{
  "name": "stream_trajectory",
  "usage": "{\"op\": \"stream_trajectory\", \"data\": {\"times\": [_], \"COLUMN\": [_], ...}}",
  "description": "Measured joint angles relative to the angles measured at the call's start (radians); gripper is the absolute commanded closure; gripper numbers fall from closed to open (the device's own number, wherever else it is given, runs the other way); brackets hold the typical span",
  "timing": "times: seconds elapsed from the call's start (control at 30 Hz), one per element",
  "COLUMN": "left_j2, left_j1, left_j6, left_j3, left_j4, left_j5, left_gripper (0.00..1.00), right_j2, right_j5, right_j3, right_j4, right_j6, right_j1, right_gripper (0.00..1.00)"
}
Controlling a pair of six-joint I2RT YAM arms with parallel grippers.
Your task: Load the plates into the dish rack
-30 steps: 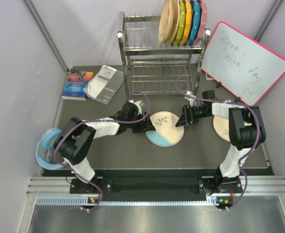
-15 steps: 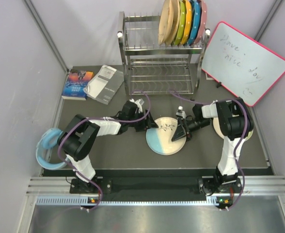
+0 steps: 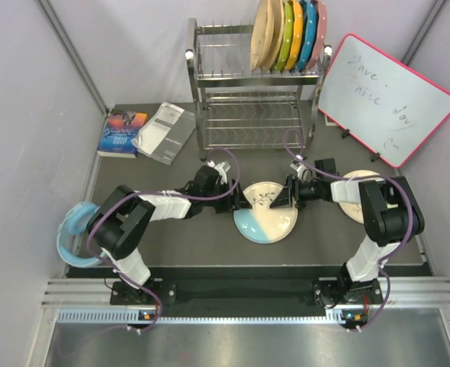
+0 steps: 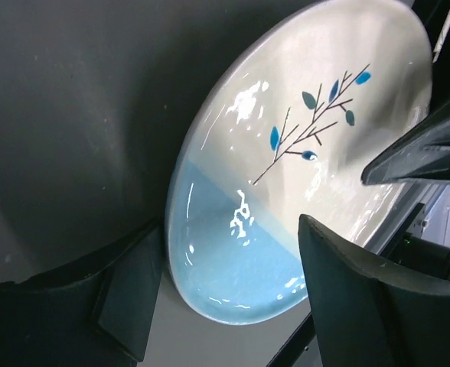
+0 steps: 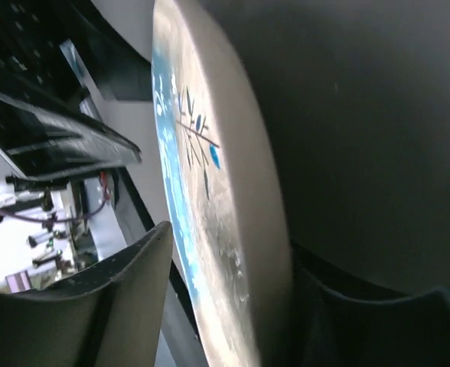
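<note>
The half light-blue plate [image 3: 265,211] with a branch motif lies on the dark table between both grippers. My left gripper [image 3: 242,200] is open, its fingers straddling the plate's blue left rim [image 4: 233,260]. My right gripper [image 3: 286,194] is closing, its fingers on either side of the plate's right rim [image 5: 225,229], with a gap at the upper finger. A pale plate [image 3: 360,197] lies on the table under the right arm. Two orange-tinted plates [image 3: 266,34] stand in the top tier of the silver dish rack [image 3: 225,115].
Green, yellow, blue and pink plates [image 3: 301,32] stand beside them in the rack. A whiteboard [image 3: 386,99] leans at the back right. Two books [image 3: 145,130] lie at the back left. A light blue round object [image 3: 73,233] sits by the left arm.
The right gripper moved from the plate's lower right edge up to its right rim. The plate slid slightly to the right, and the left gripper followed it.
</note>
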Motion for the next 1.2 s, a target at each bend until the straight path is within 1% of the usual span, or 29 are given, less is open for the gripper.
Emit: {"op": "stream_trajectory", "data": {"times": [0.07,0.1,0.13,0.23,0.27,0.37,0.43,0.5,0.57,0.6,0.7,0.8,0.87,1.0,1.1,1.2], "left_j2": [-0.016,-0.023,-0.029,-0.044,-0.049,-0.061,-0.088,-0.129,-0.199,-0.233,-0.385,-0.565,-0.704,-0.879,-0.931,-0.944], "left_j1": [0.0,0.0,0.0,-0.002,-0.003,-0.005,0.002,0.035,0.123,0.166,0.336,0.442,0.459,0.453,0.453,0.453], "left_j6": [0.003,0.004,0.006,0.015,0.021,0.061,0.122,0.193,0.291,0.328,0.468,0.58,0.652,0.707,0.706,0.694], "left_j3": [-0.011,-0.014,-0.019,-0.027,-0.027,-0.021,-0.012,-0.008,0.01,0.023,0.093,0.125,0.119,0.04,-0.034,-0.09], "left_j4": [-0.012,-0.018,-0.022,-0.032,-0.039,-0.065,-0.136,-0.221,-0.346,-0.386,-0.502,-0.526,-0.534,-0.531,-0.537,-0.574], "left_j5": [-0.007,-0.011,-0.015,-0.025,-0.027,-0.029,-0.034,-0.028,-0.008,-0.006,0.023,0.021,0.011,-0.004,-0.018,-0.039], "left_gripper": [0.24,0.23,0.22,0.2,0.17,0.11,0.09,0.08,0.07,0.06,0.04,0.04,0.04,0.06,0.07,0.07], "right_j2": [-0.014,-0.018,-0.019,-0.031,-0.041,-0.086,-0.148,-0.222,-0.318,-0.352,-0.439,-0.476,-0.481,-0.46,-0.387,-0.258], "right_j5": [0.022,0.026,0.029,-0.019,-0.014,0.015,0.058,0.113,0.176,0.198,0.262,0.316,0.355,0.428,0.493,0.621], "right_j3": [0.0,0.0,0.0,0.01,0.02,0.053,0.089,0.134,0.222,0.262,0.445,0.666,0.805,1.034,1.25,1.505], "right_j4": [0.04,0.051,0.059,0.049,0.031,-0.08,-0.208,-0.333,-0.486,-0.533,-0.673,-0.752,-0.774,-0.806,-0.811,-0.805], "right_j6": [0.027,0.034,0.038,0.036,0.022,-0.042,-0.119,-0.194,-0.275,-0.303,-0.374,-0.404,-0.408,-0.378,-0.354,-0.36], "right_j1": [0.009,0.01,0.012,0.021,0.027,0.036,0.036,0.035,0.035,0.035,0.037,0.055,0.092,0.204,0.291,0.368], "right_gripper": [0.76,0.96,1.0,1.0,1.0,1.0,1.0,1.0,1.0,1.0,1.0,1.0,1.0,1.0,1.0,1.0]}}
